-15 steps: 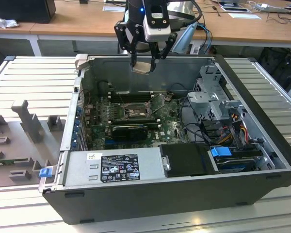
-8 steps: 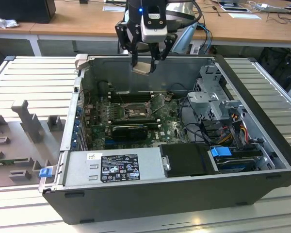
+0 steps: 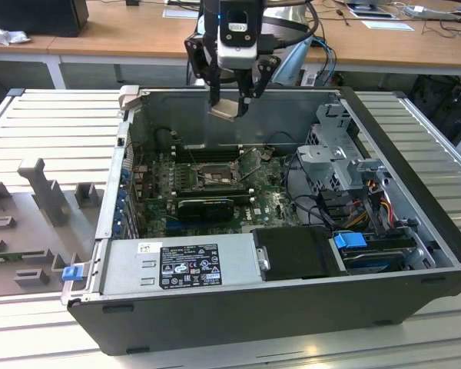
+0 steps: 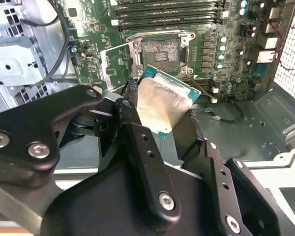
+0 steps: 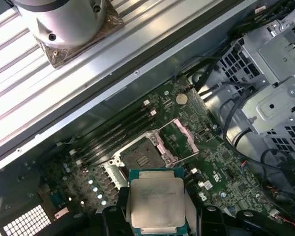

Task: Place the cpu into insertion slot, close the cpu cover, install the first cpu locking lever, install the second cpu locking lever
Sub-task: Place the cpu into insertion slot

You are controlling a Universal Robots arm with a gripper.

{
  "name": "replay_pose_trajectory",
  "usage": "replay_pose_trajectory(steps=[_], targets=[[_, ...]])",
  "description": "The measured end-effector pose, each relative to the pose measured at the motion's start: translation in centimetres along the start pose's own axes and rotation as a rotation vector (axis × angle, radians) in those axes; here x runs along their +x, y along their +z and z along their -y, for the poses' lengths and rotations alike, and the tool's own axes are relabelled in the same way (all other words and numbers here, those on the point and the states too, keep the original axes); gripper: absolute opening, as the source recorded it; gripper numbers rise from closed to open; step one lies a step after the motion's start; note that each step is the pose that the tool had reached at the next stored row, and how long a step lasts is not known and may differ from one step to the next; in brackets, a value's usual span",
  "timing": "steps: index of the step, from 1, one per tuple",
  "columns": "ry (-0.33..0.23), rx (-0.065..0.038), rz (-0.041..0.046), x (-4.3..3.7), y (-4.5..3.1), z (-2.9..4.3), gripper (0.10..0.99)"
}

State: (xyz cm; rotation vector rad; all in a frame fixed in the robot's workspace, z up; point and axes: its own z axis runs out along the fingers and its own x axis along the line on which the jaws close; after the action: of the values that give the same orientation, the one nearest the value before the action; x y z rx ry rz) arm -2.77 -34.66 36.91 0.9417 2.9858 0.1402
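The cpu (image 4: 162, 105) between the matt black fingers (image 4: 137, 142) is showing scuffed, dull-shining metal; beyond them, the slot (image 4: 160, 51) is gleaming darkly.

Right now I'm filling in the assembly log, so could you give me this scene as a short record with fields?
hand: shut on the cpu, above the open computer case in the exterior view
cpu: held clear of the green board, metal top showing in both wrist views
insertion slot: empty, recessed centre exposed
cpu cover: swung open beside the slot
task state: cpu not yet in the slot, cover not yet closed
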Motion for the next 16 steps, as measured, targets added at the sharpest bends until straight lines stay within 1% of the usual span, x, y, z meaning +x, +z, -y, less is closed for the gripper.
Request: replay_pose_trajectory(steps=[3,16], targets=[[0.014,0.000,0.0012,0.00,0.19,0.02,0.529],[0.016,0.000,0.0017,-0.02,0.70,0.07,0.529]])
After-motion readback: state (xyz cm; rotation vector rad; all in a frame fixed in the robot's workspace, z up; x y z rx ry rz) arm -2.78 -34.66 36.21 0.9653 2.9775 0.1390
